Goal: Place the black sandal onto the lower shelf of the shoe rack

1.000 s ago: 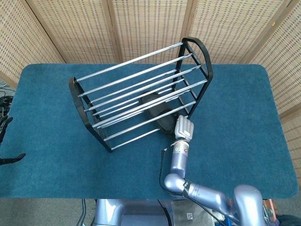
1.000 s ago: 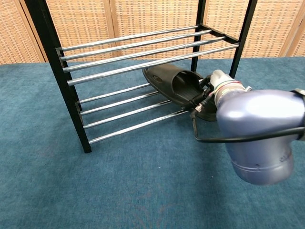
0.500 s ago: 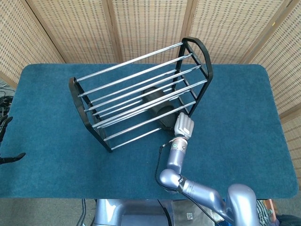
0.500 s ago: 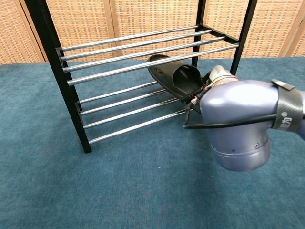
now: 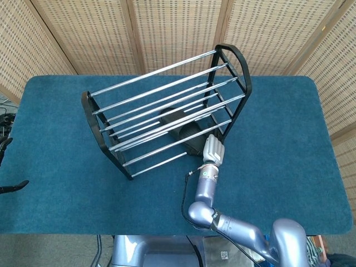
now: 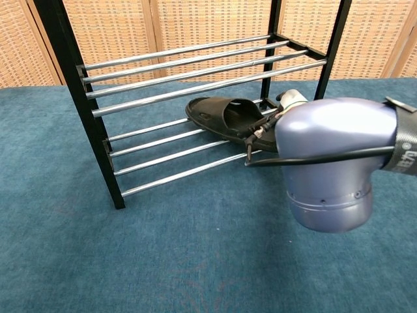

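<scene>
The black sandal lies open side up across the lower shelf rails of the black-framed shoe rack, toward its right end.

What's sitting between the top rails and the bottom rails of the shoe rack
The black sandal, lying on the lower shelf below the upper rails; the chest view shows it.
</scene>
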Available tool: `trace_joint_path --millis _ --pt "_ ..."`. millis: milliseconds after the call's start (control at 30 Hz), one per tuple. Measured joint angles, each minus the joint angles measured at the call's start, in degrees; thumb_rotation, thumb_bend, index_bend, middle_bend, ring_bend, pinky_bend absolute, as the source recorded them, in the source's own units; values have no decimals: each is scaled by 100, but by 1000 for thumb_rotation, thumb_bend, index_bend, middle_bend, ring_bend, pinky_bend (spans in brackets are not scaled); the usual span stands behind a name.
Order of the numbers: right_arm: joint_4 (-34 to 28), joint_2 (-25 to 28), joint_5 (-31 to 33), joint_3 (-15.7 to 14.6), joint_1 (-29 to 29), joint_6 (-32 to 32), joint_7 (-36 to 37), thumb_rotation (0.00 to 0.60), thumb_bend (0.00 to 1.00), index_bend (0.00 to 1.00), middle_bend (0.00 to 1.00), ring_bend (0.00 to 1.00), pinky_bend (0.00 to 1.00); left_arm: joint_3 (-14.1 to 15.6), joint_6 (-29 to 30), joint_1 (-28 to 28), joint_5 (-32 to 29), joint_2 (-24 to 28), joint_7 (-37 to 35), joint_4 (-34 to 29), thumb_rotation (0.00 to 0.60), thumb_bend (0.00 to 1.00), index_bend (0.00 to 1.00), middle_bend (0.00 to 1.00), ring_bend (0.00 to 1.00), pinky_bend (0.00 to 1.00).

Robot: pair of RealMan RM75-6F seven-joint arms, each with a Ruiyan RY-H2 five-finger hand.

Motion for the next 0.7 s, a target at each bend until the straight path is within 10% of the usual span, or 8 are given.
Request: trace_joint_path --millis 300,700 --pt "-613 209 -123 -340 -317 84 -48 600 0 0 0 0 0 15 31 12 51 8 -52 17 600 125 0 0 0 0" --pt "-1896 1840 -1994 -2190 -1643 -1002 1235 600 0 0 0 0 0 54 163 68 133 -10 73 -56 600 124 0 0 0 0"
